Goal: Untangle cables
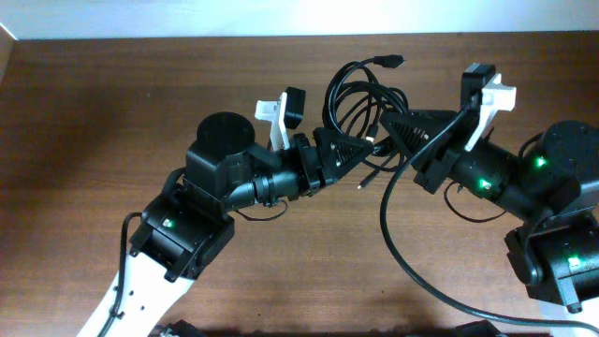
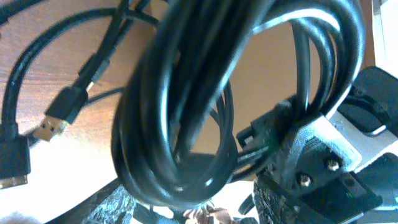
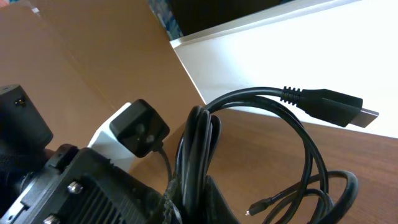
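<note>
The cables (image 1: 360, 94) hang as one black coil high over the back middle of the table, with a plug (image 1: 388, 61) sticking out to the right. My right gripper (image 1: 391, 126) comes in from the right and is shut on several strands of the coil (image 3: 199, 143), pinched between its fingers (image 3: 214, 199). A large flat plug (image 3: 336, 109) hangs free above the wood. My left gripper (image 1: 367, 150) meets it from the left. Its jaws (image 2: 199, 208) stand apart, with the coil (image 2: 186, 124) hanging between them and daylight on one side. A gold plug (image 2: 53, 124) lies at the left.
A thick black arm cable (image 1: 393, 234) loops across the table in front of the right arm. The table's far edge (image 1: 187, 37) meets a white wall just behind the coil. The two grippers are almost touching.
</note>
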### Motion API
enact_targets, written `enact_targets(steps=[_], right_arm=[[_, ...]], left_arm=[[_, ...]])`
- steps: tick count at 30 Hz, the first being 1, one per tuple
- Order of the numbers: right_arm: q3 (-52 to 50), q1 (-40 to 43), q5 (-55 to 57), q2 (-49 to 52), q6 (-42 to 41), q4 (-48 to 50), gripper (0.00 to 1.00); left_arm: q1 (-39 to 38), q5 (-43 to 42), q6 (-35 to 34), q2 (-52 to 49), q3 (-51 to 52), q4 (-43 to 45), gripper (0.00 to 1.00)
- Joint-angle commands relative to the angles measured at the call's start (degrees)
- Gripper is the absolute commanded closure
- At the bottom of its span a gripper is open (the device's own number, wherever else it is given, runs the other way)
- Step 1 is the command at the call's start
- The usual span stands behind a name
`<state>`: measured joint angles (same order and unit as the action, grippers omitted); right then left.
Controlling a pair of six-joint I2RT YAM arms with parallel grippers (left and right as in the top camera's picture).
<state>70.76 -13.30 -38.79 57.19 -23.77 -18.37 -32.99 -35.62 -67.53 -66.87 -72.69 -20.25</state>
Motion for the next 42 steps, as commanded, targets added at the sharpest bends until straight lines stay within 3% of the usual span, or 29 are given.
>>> enact_targets(steps=[1,3,6,9,12,15,21,25,30,38,41,42], right_arm=[[0.28,0.20,1.16,-0.28,0.90,0.90,0.96],[0.28,0.20,1.11,-0.28,0.87,1.03,0.96],[0.28,0.20,1.07,-0.28,0.90,1.05,0.96],[0.28,0.20,0.92,-0.28,0.90,1.03,0.96],[0.28,0.20,-0.22,-0.28,0.90,1.07,0.96],[0.28,0.20,-1.53,-0.28,0.92,1.09,0.96],[0.28,0.20,-2.62,-0.28,1.07,1.07,0.96],[0.28,0.20,-2.62,-0.28,1.07,1.07,0.96],[0.28,0.20,-2.84,-0.28,1.07,1.05,0.96],[0.28,0.20,-4.59,-0.28,1.07,0.98,0.96],[0.28,0.20,-4.55,-0.28,1.11,0.81,0.96],[0.28,0.20,-4.52,-0.28,1.38,0.83,0.96]], left_arm=[[-0.26,-3.28,-0.20,-0.09,-0.11,0.26,0.43],[-0.24,-3.19,-0.17,-0.09,-0.13,0.26,0.48],[-0.24,-2.73,-0.20,-0.09,-0.13,0.26,0.66],[-0.24,-2.54,-0.17,-0.09,-0.13,0.26,0.77],[-0.24,-2.10,-0.17,-0.09,-0.13,0.26,0.76],[-0.24,-1.46,-0.17,-0.09,-0.13,0.26,0.67],[-0.24,-0.26,-0.20,-0.09,-0.13,0.28,0.59],[-0.24,0.55,-0.20,-0.09,-0.13,0.28,0.64],[-0.24,0.94,-0.20,-0.09,-0.13,0.28,0.87],[-0.24,2.01,-0.17,-0.09,-0.13,0.26,0.99],[-0.24,2.23,-0.17,-0.09,-0.13,0.28,0.92],[-0.24,2.23,-0.17,-0.09,-0.13,0.28,0.74]])
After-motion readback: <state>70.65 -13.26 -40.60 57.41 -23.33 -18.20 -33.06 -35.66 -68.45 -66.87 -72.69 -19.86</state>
